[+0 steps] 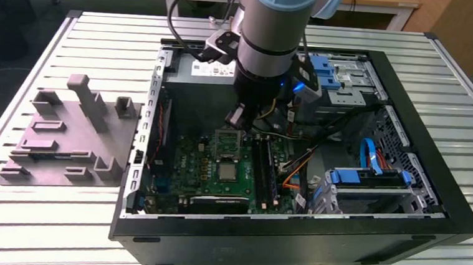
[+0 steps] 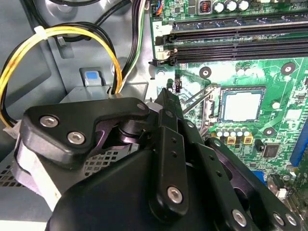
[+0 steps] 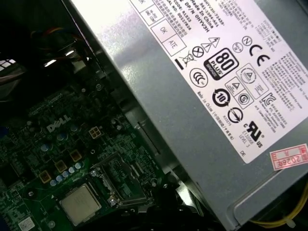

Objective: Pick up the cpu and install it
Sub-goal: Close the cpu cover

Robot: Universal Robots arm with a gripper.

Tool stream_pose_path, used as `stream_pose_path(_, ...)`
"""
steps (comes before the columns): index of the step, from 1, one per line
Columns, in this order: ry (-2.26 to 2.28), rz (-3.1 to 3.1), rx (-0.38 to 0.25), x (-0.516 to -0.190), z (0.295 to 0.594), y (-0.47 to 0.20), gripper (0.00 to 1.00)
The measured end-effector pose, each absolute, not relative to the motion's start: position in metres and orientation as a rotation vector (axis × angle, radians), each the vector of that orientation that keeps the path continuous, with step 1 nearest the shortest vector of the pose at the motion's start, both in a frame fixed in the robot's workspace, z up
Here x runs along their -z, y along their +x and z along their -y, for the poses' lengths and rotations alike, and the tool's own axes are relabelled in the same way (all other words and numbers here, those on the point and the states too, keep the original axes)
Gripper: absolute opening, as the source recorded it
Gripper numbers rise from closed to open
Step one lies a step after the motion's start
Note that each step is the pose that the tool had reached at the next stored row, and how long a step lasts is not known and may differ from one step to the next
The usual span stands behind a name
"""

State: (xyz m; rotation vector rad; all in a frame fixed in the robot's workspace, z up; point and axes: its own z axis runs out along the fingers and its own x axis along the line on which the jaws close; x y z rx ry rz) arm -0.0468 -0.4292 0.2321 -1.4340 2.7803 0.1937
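cpu [image 2: 241,106] seated in motherboard [image 2: 284,96] socket, just beyond the fingers [image 2: 166,96]; fingers are closed.

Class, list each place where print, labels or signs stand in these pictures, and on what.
Large label of small print and approval signs: on the grey power supply.
Pink sticker: on the same power supply, too blurred to read.
White lettering: on the circuit board.
White label in the exterior view: too small to read.
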Motion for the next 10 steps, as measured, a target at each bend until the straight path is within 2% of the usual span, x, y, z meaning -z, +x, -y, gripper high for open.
stream_pose_path(10, -1.484, -2.767, -0.203, -0.2352, 0.4292, -0.0468, 0.11)
